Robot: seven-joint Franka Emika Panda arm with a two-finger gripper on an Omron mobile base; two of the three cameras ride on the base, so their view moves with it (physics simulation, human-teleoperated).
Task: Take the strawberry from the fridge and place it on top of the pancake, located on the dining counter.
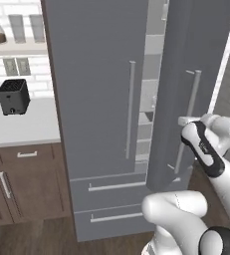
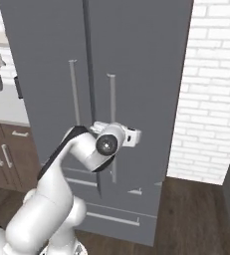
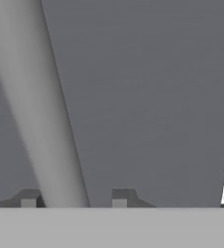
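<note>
Fridge (image 1: pixel 96 99): tall, matte grey, two doors over two drawers. Right door (image 1: pixel 206 60) ajar, with a narrow gap showing pale shelves (image 1: pixel 145 130) inside; left door flat and closed. Strawberry: nothing red to be made out in that gap, so whereabouts cannot be told.

Arm (image 1: pixel 206 149): rising from the base, bent sharply at the elbow, forearm reaching forward and level toward the right door. Wrist turned so the hand meets the door's long silver handle (image 1: pixel 192 107) a little below mid-height. From the right base view, same pose: white links folded up from the lower left, round dark joint facing the camera, hand pressed close to the handle (image 2: pixel 111 94).

Gripper (image 3: pixel 74 198): about half open, straddling the handle (image 3: pixel 31 97), one fingertip (image 3: pixel 28 198) tight against the bar, the other fingertip (image 3: pixel 120 198) standing off with a visible gap. No clamp on the bar, nothing else between the fingers. Grey door face right behind, with a bright sliver at the door's edge.

To the left of the fridge: black toaster (image 1: pixel 13 96) on a white worktop (image 1: pixel 22 127), brown wooden cabinets (image 1: pixel 22 179) below. To the right: white brick wall (image 2: pixel 216 99).
</note>
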